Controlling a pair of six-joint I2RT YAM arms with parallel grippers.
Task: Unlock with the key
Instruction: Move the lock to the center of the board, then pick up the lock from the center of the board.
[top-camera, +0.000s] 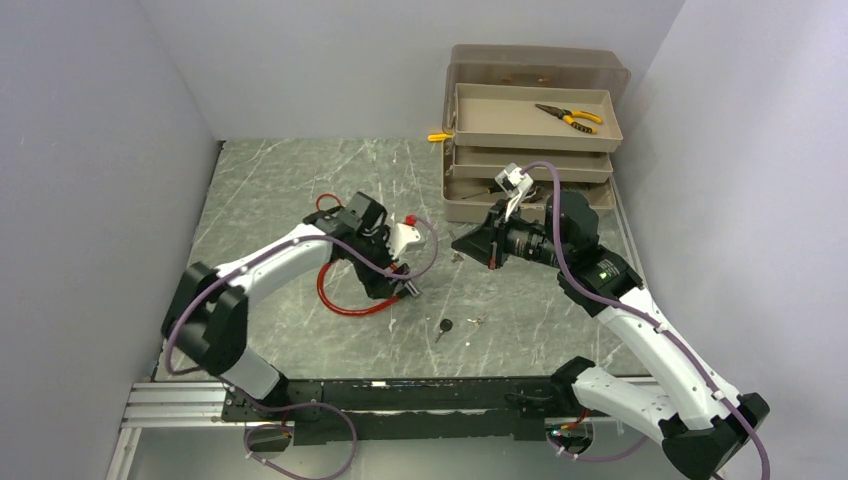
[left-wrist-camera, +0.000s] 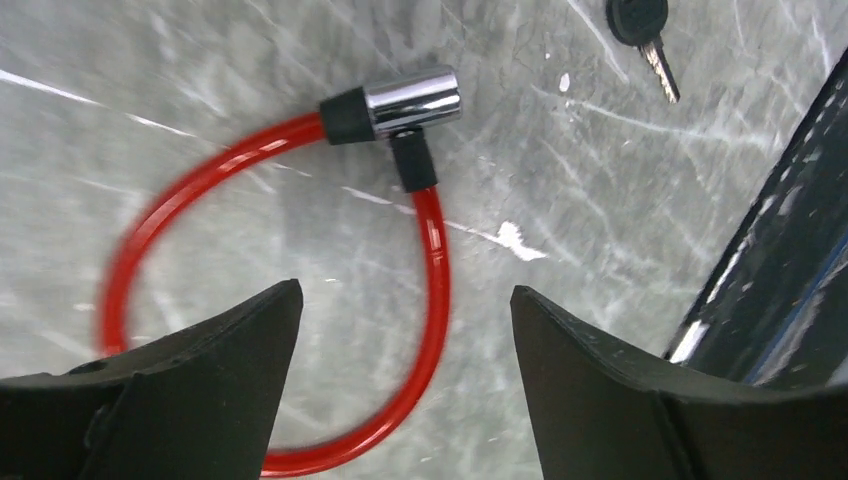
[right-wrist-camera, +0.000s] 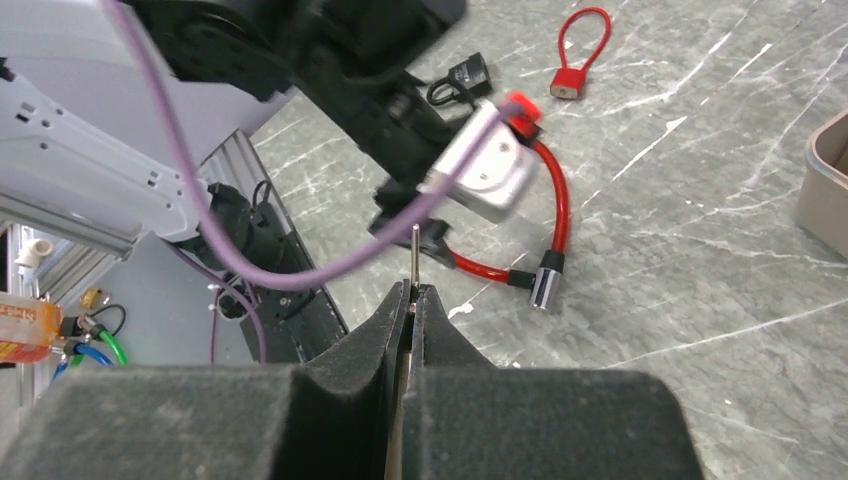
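A red cable lock (left-wrist-camera: 435, 250) lies looped on the marble table, its chrome lock head (left-wrist-camera: 410, 100) black-capped at one end. My left gripper (left-wrist-camera: 405, 300) hovers just above the loop, open, nothing between its fingers (left-wrist-camera: 230, 350). In the top view that left gripper (top-camera: 400, 285) is over the cable (top-camera: 340, 305). My right gripper (right-wrist-camera: 414, 295) is shut on a key (right-wrist-camera: 414, 250), whose thin metal blade sticks out past the tips towards the left arm. The chrome head (right-wrist-camera: 547, 285) lies just right of the blade. From above, the right gripper (top-camera: 458, 242) sits right of the lock.
A second, black-headed key (left-wrist-camera: 640, 20) lies on the table near the lock (top-camera: 443, 328), with small metal bits (top-camera: 478, 320) beside it. A small red padlock (right-wrist-camera: 567, 85) lies further off. A tiered tan toolbox (top-camera: 530, 150) holding pliers (top-camera: 568, 117) stands at the back right.
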